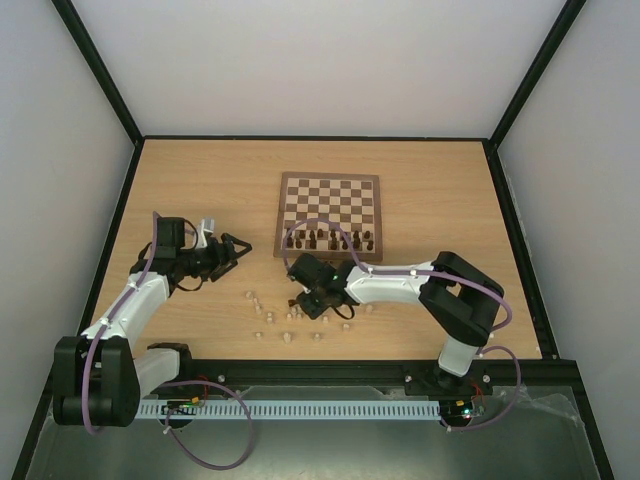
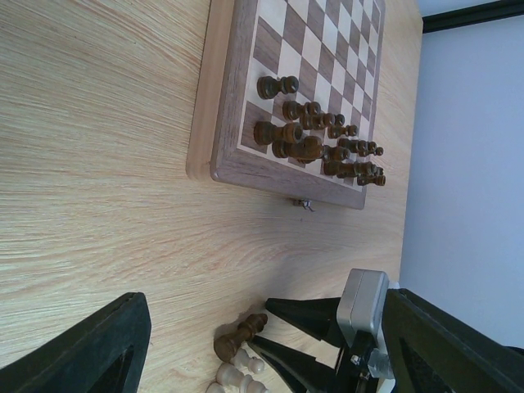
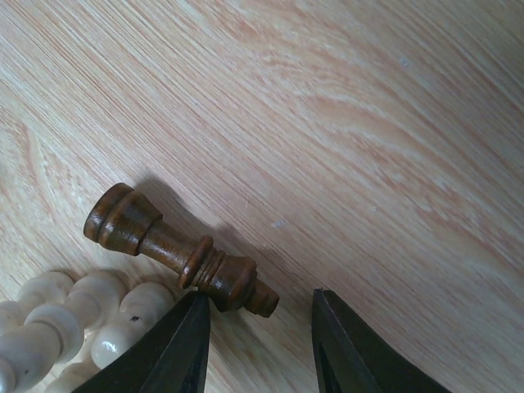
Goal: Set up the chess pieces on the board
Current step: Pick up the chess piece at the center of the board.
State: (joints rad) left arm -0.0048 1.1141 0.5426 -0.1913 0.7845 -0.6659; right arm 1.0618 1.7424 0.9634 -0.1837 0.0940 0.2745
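Just one dark chessman [image 3: 176,250] by right claw [image 3: 259,301]

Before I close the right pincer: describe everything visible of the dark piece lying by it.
The dark piece is glossy brown wood: a flared base, slim stem, ringed collar, and a head with a small knob. It lies on its side on the tabletop, head pointing into the gap of the open right pincer, unclamped. Pale pieces crowd beside its stem; contact is unclear.
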